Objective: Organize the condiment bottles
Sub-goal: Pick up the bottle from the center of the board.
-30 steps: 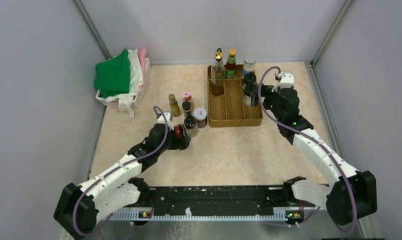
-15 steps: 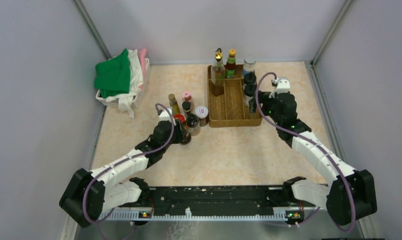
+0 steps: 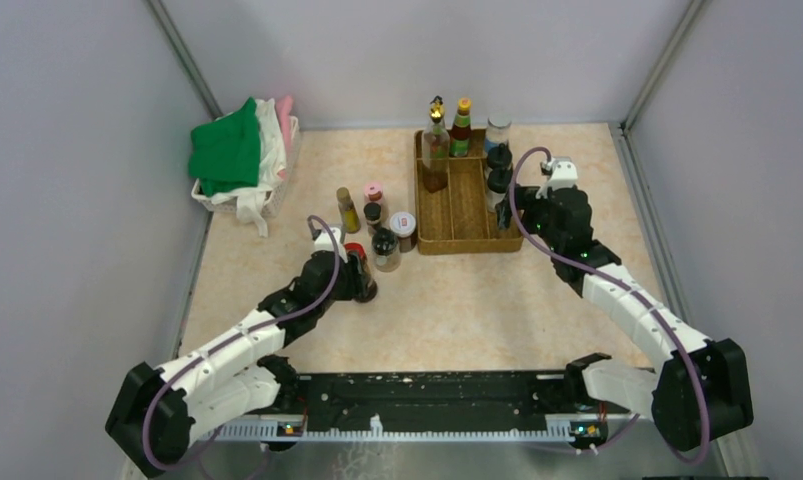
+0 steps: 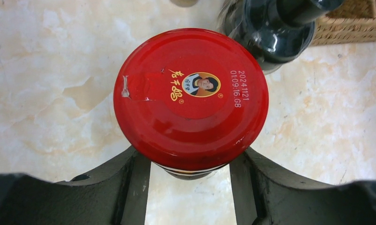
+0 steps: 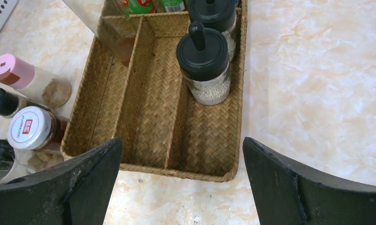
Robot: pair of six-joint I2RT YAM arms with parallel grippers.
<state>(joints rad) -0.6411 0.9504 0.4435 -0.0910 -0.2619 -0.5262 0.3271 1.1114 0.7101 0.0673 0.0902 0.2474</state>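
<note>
Left wrist view: the left tool (image 4: 190,161) is seen part open, its jaws set either side of the red-capped jar (image 4: 190,91) just under the lid. Whether the glass is pinched cannot be told, since the lid hides the contact.
Jar position: upright, left of the tray's near corner, with a dark black-capped bottle (image 4: 270,33) just beside it on the far right.
Step in hand: judged to be the pick-up of this jar for the tray.
Doing it well: the jaws should be closed squarely on the body below the lid, and the jar raised straight off the tabletop (image 4: 45,93) so that the dark bottle is not knocked.
Right tool (image 5: 181,185): wide open and empty, above the near end of the tray (image 5: 153,117).
Free room: the near parts of all three lanes are bare.
Count outside the tray: six. Besides the two named, there are a yellow-capped bottle (image 3: 346,205), a pink-capped bottle (image 3: 374,190), a small black-capped bottle (image 3: 373,211) and a white-lidded jar (image 5: 29,127).
Count in the tray: five, namely a tall clear bottle (image 3: 436,145), an orange-capped bottle (image 3: 462,125), a silver-capped jar (image 3: 496,128) and two black-lidded jars (image 5: 203,51).
Other: one basket of cloths (image 3: 242,160), far left.
</note>
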